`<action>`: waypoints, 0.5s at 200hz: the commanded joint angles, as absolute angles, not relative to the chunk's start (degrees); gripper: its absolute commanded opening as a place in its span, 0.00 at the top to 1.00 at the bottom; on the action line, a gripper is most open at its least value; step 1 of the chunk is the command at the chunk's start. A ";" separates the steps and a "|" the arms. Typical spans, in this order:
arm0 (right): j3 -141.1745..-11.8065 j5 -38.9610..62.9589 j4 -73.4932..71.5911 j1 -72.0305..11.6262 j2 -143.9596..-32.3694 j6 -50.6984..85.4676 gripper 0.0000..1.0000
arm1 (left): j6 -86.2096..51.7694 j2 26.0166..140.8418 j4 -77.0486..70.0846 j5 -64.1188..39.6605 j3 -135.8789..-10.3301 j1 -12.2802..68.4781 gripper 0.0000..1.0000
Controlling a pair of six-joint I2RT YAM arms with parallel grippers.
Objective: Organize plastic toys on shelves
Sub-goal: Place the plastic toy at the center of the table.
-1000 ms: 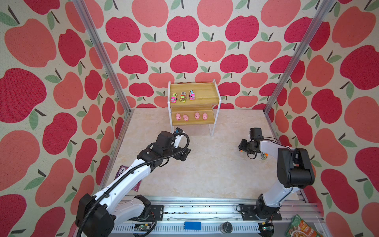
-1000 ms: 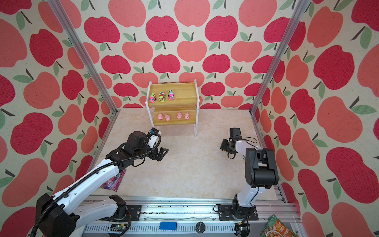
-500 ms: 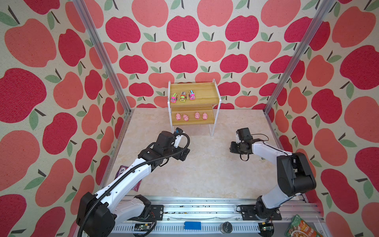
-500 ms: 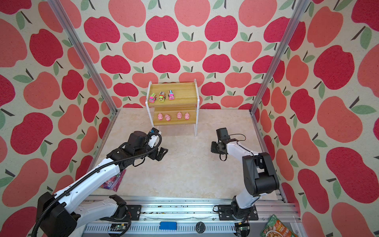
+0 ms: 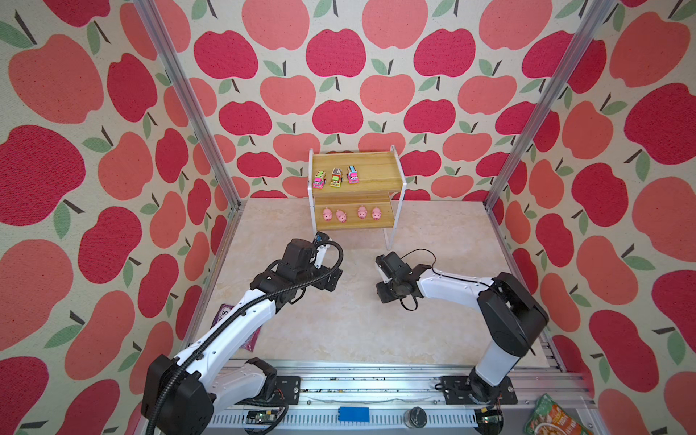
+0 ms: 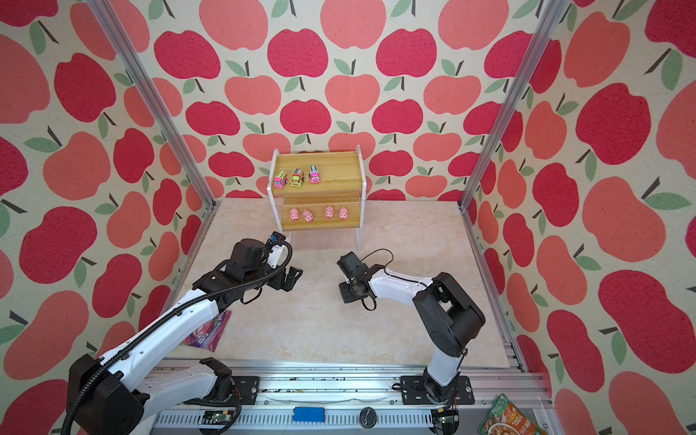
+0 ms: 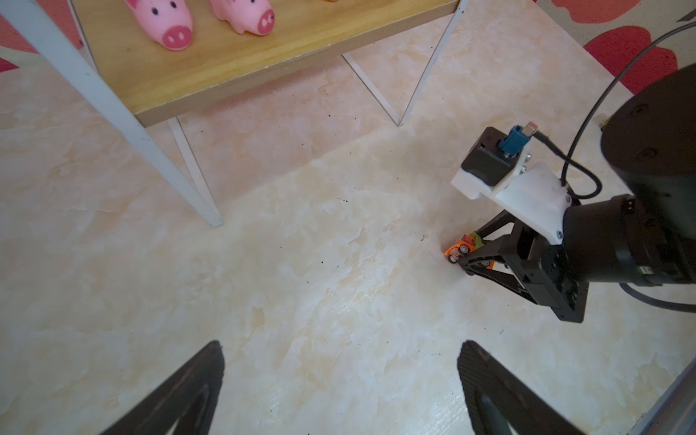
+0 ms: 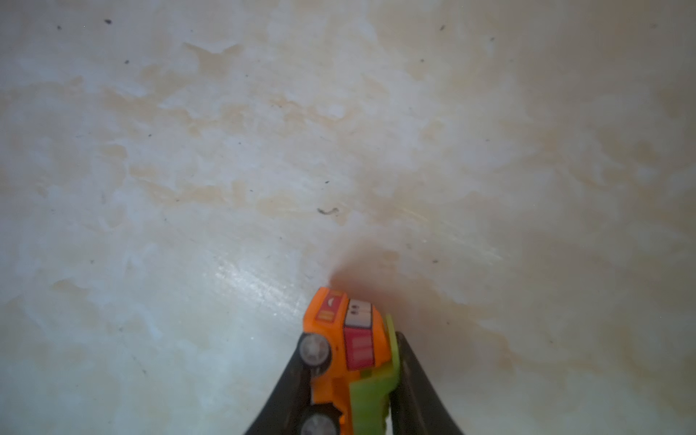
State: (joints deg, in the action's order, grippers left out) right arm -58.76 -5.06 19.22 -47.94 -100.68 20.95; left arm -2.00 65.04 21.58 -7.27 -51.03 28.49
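Note:
The shelves (image 5: 376,188) stand at the back wall in both top views. Three toy trucks (image 5: 336,177) sit on the upper board, and several pink pigs (image 5: 341,215) line the lower board (image 7: 233,56). In the right wrist view my right gripper (image 8: 350,342) is shut on an orange-green truck (image 8: 339,331) turned on its side. It is held low over the tabletop at centre right (image 5: 383,295). The truck (image 7: 461,248) also shows in the left wrist view. My left gripper (image 7: 341,346) is open and holds nothing. It hovers left of centre (image 5: 331,280), in front of the shelves.
A purple snack packet (image 6: 211,331) lies partly under my left arm near the left wall. A green printed pouch (image 5: 553,418) sits off the table at the front right. Metal posts (image 5: 188,101) mark the back corners. Thin white shelf legs (image 7: 124,124) reach the tabletop (image 5: 433,331).
My right arm has swung left from near the right wall to the middle of the table, carrying the orange-green truck. The left arm has moved slightly left.

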 commanded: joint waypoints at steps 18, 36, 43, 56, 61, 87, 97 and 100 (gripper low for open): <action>-62.27 -6.64 20.82 -50.12 -103.27 17.73 0.57 | -2.10 64.33 23.22 -5.80 -50.95 27.60 0.01; -61.28 -5.84 19.26 -50.19 -102.07 16.78 0.46 | -2.27 64.54 23.22 -5.84 -50.91 27.34 0.01; -60.74 -5.80 18.45 -50.16 -101.15 16.36 0.42 | -2.36 64.66 23.26 -5.86 -50.89 27.18 0.01; -59.50 -5.79 16.80 -50.12 -98.97 15.46 0.34 | -2.46 64.80 23.19 -5.97 -50.92 27.04 0.01; -59.06 -5.69 16.32 -50.05 -98.01 15.31 0.32 | -2.46 64.85 23.17 -5.90 -50.83 26.98 0.01; -55.70 -3.97 13.26 -48.19 -92.78 15.87 0.27 | -2.84 65.11 22.86 -6.06 -50.58 26.86 0.01; -53.68 -2.83 11.64 -46.86 -90.57 16.80 0.27 | -3.39 65.62 23.06 -6.11 -50.61 26.94 0.01; -53.10 -2.59 11.28 -46.40 -89.87 17.09 0.27 | -3.61 65.73 23.15 -6.15 -50.67 26.95 0.01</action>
State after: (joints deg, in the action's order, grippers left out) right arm -56.58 -4.60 15.29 -49.21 -95.22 16.47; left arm -2.13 65.04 21.61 -6.59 -51.03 27.11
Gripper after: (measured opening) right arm 0.730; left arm 0.992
